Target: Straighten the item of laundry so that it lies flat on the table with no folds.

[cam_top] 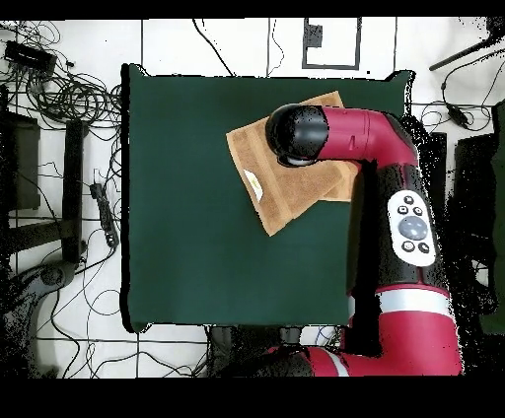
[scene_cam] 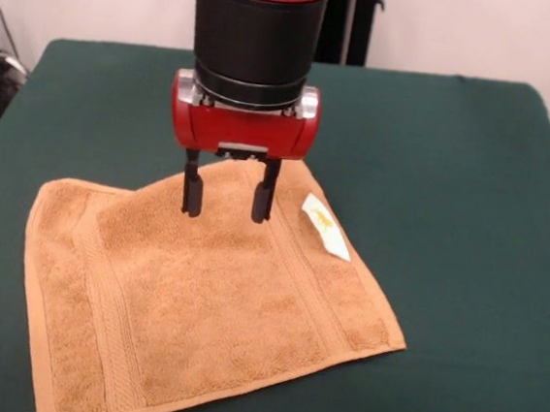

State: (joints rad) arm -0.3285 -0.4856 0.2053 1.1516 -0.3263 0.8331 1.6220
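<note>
The orange-tan towel lies spread on the dark green table, with its woven bands running along both ends. Its white label with yellow print sticks out at the far right edge. The far edge rises in a slight hump under the gripper. My gripper hangs over the towel's far middle part, open and empty, fingertips close above the cloth. In the overhead view the towel sits near the table's top right, and the red arm covers part of it and hides the gripper.
The towel's near left corner runs out of the front view's bottom edge. In the overhead view, cables and equipment lie on the floor left of the table. The arm's base stands at the bottom right.
</note>
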